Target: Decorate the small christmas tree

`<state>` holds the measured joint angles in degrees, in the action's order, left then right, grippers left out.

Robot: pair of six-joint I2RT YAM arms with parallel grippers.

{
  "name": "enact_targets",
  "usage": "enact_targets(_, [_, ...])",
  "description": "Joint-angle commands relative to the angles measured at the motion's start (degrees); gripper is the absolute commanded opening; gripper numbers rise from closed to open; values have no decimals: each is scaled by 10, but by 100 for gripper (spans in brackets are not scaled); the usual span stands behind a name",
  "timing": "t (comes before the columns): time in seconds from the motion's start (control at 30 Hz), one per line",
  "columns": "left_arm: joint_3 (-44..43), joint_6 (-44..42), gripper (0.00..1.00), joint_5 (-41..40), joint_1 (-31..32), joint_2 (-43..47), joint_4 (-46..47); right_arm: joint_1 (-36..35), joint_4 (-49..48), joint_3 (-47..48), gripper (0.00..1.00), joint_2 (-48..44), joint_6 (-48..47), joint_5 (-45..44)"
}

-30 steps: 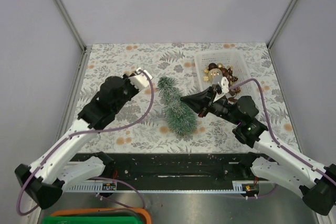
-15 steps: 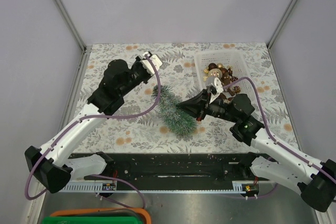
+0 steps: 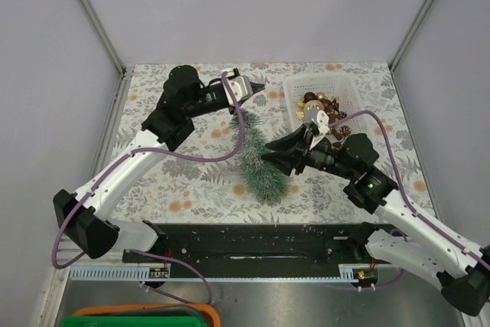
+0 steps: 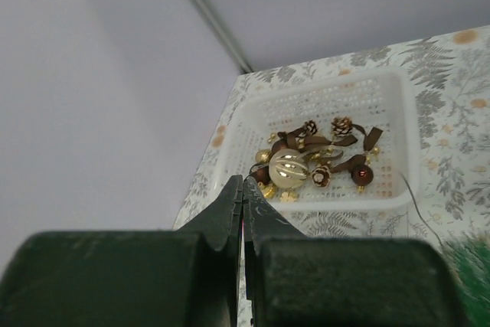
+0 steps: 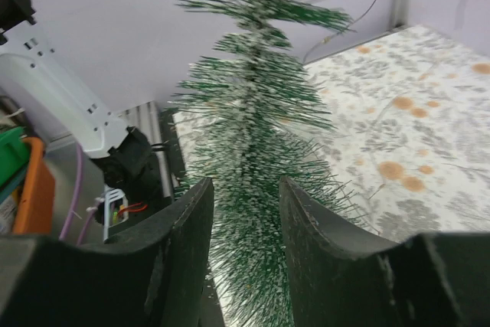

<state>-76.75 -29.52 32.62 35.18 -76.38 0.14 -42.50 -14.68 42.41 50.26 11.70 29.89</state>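
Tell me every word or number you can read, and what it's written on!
None: no words, numbers or signs can be read here.
The white basket and the small christmas tree carry no writing.
The small circuit board at the table's near edge is too tiny to read.

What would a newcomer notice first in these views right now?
The small christmas tree, frosted green, slants across mid-table with the right gripper and its jaws partly open around the tree's middle. Beyond it, the left gripper, jaws shut and empty, points at the white basket of gold and brown ornaments at the far right.
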Motion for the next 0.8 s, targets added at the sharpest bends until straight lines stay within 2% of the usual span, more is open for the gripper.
enact_targets(0.0, [-31, 31, 0, 105, -1, 0, 41, 16, 92, 45, 49, -65, -52, -86])
enact_targets(0.13, [-24, 46, 0, 147, 0, 0, 42, 50, 124, 68, 53, -81, -58, -99])
enact_targets(0.3, [-28, 65, 0, 144, -2, -10, 40, 83, 143, 87, 56, -97, -66, -101])
enact_targets(0.43, [-27, 61, 0, 142, -2, -12, 36, 100, 173, 83, 60, -111, -73, -175])
enact_targets(0.5, [-27, 67, 0, 141, -1, -18, 35, 118, 178, 83, 60, -91, -75, -232])
enact_targets(0.53, [-29, 68, 0, 142, 0, -20, 35, 130, 176, 81, 60, -78, -71, -232])
enact_targets(0.77, [-71, 68, 0, 152, -1, -60, 23, 187, 26, 49, 71, 31, -7, -131])
